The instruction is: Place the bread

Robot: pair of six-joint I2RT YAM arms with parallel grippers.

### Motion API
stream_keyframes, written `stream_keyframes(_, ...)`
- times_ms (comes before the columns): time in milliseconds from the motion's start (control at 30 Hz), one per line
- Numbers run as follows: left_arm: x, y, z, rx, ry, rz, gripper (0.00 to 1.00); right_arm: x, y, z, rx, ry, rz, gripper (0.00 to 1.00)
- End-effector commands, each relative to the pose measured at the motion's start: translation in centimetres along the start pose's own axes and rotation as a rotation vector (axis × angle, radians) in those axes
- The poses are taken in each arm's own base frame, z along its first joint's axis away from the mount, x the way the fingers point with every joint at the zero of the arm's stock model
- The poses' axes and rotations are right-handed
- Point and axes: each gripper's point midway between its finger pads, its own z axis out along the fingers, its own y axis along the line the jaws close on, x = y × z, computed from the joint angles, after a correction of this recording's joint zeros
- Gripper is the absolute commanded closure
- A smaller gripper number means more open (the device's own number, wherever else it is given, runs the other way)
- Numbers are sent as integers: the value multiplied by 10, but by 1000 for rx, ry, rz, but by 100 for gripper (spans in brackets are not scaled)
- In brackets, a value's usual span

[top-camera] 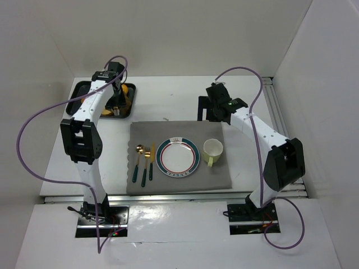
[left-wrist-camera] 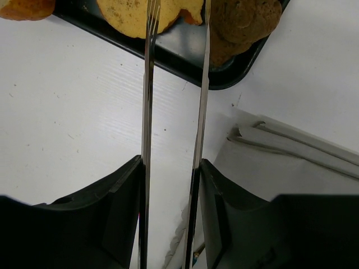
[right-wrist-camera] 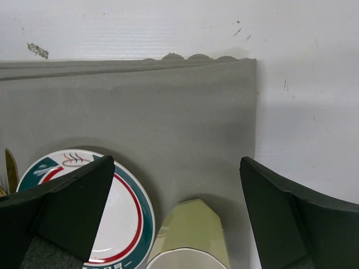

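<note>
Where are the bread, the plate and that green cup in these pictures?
bread [left-wrist-camera: 123, 15]: left wrist view, on the tan face of the slice.
plate [top-camera: 178, 157]: top view, on its bare white middle.
cup [top-camera: 212, 149]: top view, on its open mouth.

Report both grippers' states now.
Left gripper: closed on the tongs.
Right gripper: open, holding nothing.
</note>
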Motion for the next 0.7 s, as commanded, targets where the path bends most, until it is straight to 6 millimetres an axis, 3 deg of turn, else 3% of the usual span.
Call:
stream_keyframes(0,-8,-1,1,-42,-26,-6,46,-20,5,-2,-18,-54,11,0)
stream_keyframes(167,-8,-9,3,-4,-18,11,46,-22,6,0,-18,-54,11,0)
stream_keyframes(233,-3,-10,13,-13,5,28,46,-21,8,0,-28,-50,11,0)
stream_keyframes(667,-3,-9,28,-117,2,72,46,-22,11,2,-36,-45,19,0)
